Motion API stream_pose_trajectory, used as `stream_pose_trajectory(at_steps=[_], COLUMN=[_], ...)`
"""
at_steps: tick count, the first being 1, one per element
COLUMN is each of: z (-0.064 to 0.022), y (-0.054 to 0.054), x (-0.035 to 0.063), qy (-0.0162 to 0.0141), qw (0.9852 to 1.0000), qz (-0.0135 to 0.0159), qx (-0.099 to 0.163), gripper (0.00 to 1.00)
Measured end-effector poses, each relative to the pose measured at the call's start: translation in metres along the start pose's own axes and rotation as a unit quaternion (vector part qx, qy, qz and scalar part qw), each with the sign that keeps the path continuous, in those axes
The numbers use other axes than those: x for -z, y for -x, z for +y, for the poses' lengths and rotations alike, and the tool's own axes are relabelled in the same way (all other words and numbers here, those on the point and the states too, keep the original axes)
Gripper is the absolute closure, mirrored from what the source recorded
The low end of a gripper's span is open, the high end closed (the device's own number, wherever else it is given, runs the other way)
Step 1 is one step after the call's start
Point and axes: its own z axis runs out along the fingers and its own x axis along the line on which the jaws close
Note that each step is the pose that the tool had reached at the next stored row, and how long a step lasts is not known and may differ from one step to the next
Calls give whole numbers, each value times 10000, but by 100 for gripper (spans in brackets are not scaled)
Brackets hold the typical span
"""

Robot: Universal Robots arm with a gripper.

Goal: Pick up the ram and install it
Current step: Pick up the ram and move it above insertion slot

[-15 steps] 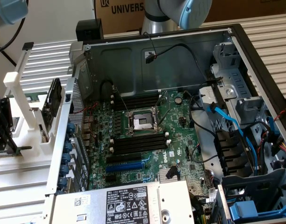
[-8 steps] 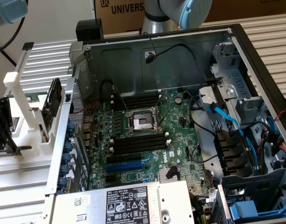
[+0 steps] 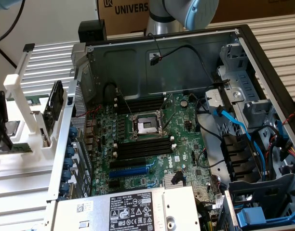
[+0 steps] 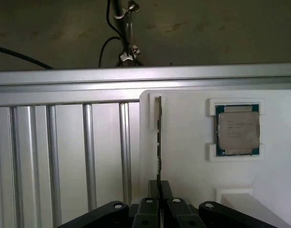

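Hand [image 4: 160,190] clamped on one ram [image 4: 158,137], edge-on in white holder [image 4: 183,161], one processor [image 4: 238,129] nearby

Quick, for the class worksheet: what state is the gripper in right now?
gripper: jaws closed on the ram, which stands edge-on in the white holder.

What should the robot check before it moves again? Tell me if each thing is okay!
1. The gripper is shut on the ram: ok.
2. The ram runs straight out of the gripper, not tilted: ok.
3. The ram is free of its white holder: not ok, its far end sits in the holder's notch.
4. The processor lies apart from the ram: ok.
5. The black slots have no stick in them: ok.
6. The white clips on the slots are open: cannot tell.
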Motion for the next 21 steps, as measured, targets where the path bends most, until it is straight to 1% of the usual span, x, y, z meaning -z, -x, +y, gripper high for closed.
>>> stream_pose_trajectory(at_steps=[2, 7, 8, 10, 11, 15, 21], z=[1, 17, 24, 33, 40, 41, 36], y=[4, 7, 8, 9, 10, 14, 22], x=[128, 271, 324, 378, 439, 562, 820], qy=[-3, -11, -14, -16, -17, -19, -20], qw=[10000, 10000, 10000, 10000, 10000, 10000, 10000], qz=[3, 9, 14, 18, 25, 43, 63], qx=[0, 0, 1, 1, 1, 1, 2], gripper=[87, 87, 87, 87, 87, 87, 87])
